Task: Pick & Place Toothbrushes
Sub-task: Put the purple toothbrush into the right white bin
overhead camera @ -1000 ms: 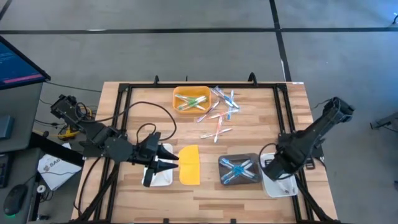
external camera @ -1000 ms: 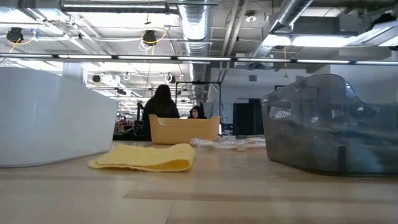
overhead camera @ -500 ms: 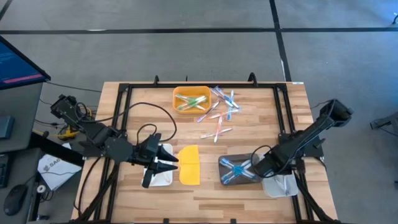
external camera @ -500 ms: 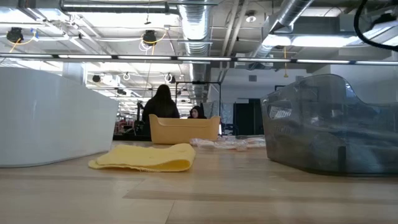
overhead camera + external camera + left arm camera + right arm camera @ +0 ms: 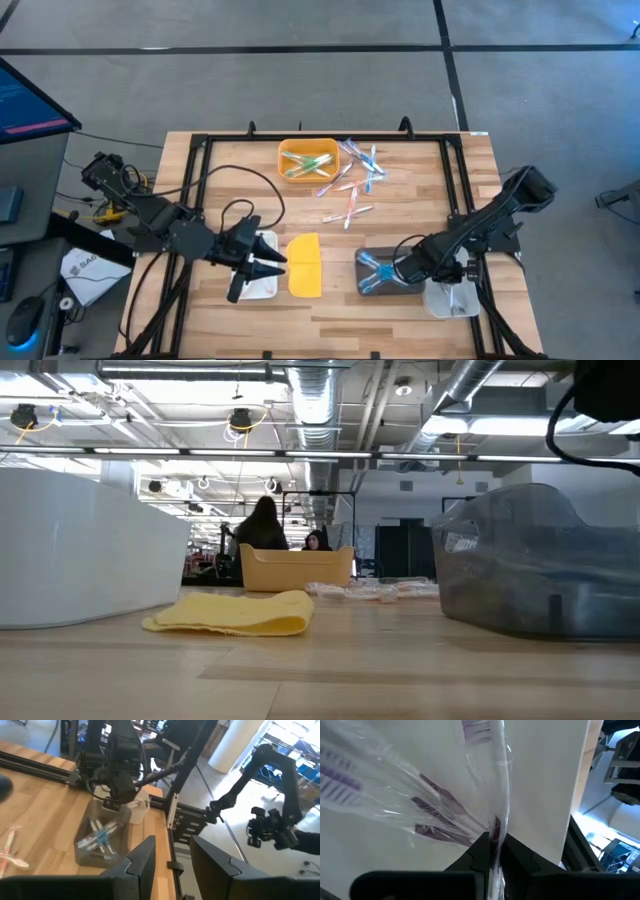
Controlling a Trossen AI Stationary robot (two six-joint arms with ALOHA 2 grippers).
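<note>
The right gripper [image 5: 495, 851] pinches a wrapped toothbrush [image 5: 499, 785], its long axis running straight out from the jaws, above the white tray [image 5: 447, 301] beside the grey bin [image 5: 385, 274]. The left gripper [image 5: 172, 851] waits with jaws parted.

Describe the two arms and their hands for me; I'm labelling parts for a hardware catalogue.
Both the left arm and right arm are dark, jointed links. A black cable loops off the left one. The left hand has two tapered dark fingers; the right hand has two dark angular ones.
</note>
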